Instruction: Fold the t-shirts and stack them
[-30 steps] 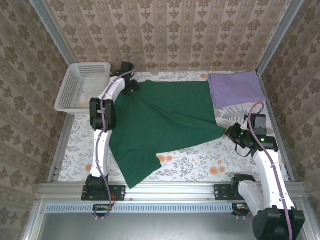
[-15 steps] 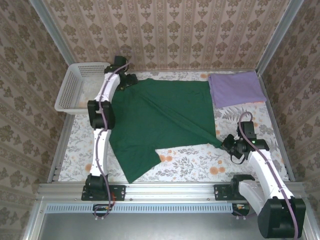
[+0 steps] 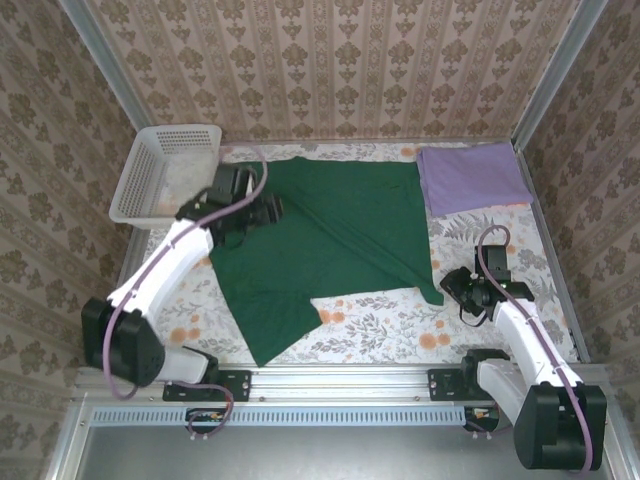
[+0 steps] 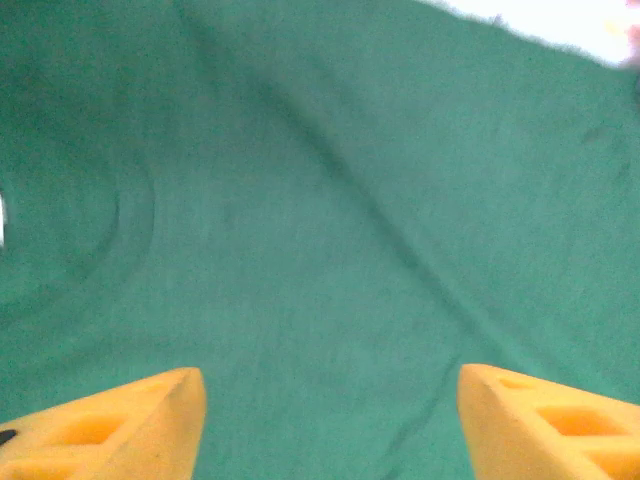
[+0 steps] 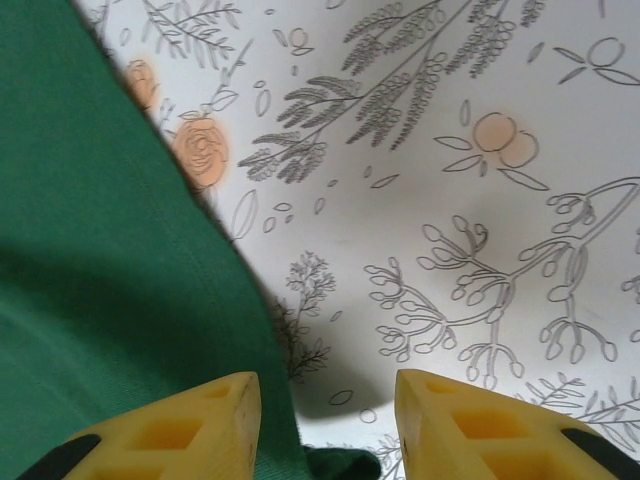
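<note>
Squarely beneath left gripper jaws: green t-shirt.

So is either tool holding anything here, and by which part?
Nothing is held. The left tool hangs open over the plain dark green cloth t-shirt; the right tool is open at that shirt's near right corner.

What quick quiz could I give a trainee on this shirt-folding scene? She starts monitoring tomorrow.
1. True or false: the lilac t-shirt lies folded at the far right of the floral tablecloth.
2. The left gripper is above: A) the lilac t-shirt, B) the dark green t-shirt, C) bare tablecloth.
3. Fill in: the right gripper has its jaws ___.
Key: 1 true; 2 B; 3 open.
</note>
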